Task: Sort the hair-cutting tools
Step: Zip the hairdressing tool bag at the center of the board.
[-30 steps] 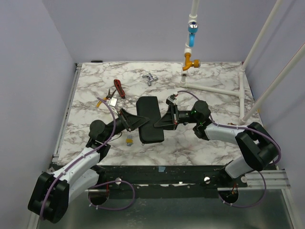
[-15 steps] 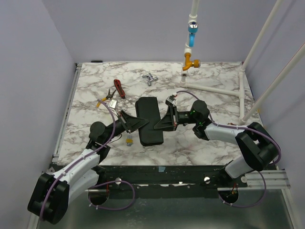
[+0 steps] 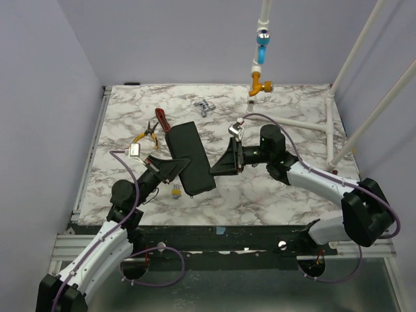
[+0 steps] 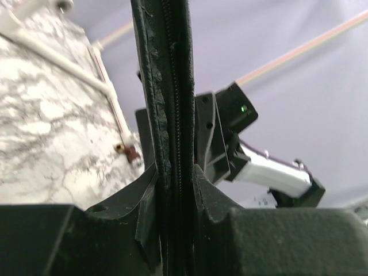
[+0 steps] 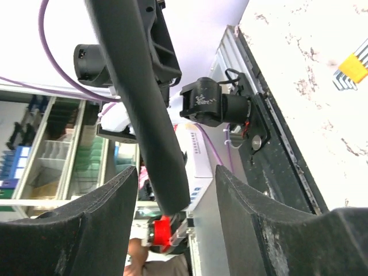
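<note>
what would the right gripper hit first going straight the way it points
Likely the black case: its edge sits between the right gripper's open fingers, with the left gripper clamped on it just beyond.

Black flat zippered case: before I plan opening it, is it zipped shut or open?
Shut: the black case shows meshed zipper teeth along its visible edge.

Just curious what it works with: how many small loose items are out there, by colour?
Black: 1, zip case
Red: 1, red-handled tool
Yellow: 2, pliers and key set
Silver: 1, small metal tool
Total: 5
</note>
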Robot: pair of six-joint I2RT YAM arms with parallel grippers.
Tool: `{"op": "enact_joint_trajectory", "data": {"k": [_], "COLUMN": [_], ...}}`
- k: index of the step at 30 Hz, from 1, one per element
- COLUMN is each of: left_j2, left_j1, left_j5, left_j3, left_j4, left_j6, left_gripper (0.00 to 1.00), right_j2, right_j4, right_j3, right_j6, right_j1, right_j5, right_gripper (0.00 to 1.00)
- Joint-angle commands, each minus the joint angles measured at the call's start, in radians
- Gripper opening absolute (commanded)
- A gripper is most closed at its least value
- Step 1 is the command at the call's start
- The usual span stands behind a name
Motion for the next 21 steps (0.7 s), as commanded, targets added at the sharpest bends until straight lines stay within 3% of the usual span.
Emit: {"op": "enact_joint_trajectory", "data": {"k": [1, 6, 11, 14, 17, 21], "left_j2": [-0.094, -0.164, -0.194, -0.178, -0.151, -0.123], "left_j1": [-0.009, -0.045, -0.160, -0.215, -0.239, -0.273], "left_j5": [-0.234, -0.412, -0.602, -0.667, -0.678, -0.709], "left_j3": [0.009, 0.000, 0.022, 0.029, 0.031, 0.020], "left_j4": [-0.128, -0.225, -0.241, -0.217, -0.192, -0.140], "left_j6": [-0.007, -0.099, -0.068, -0.049, -0.043, -0.023], "left_gripper": [0.00, 0.00, 0.00, 0.00, 0.00, 0.00], "right_j2": [-0.066, -0.044, 0.060, 0.108, 0.129, 0.167], "right_j4": [-0.172, 0.177, 0.594, 0.649, 0.564, 0.619], "right_j3": [0.004, -0.081, -0.135, -0.114, -0.071, -0.043], "right_j6": [-0.203, -0.008, 0.273, 0.319, 0.283, 0.334], "right_j1": [-0.001, 0.021, 0.029, 0.046, 0.062, 0.077], "right_j5": [0.074, 0.029, 0.028, 0.039, 0.062, 0.055], "right_gripper": [0.60, 0.65, 0.75, 0.79, 0.79, 0.70]}}
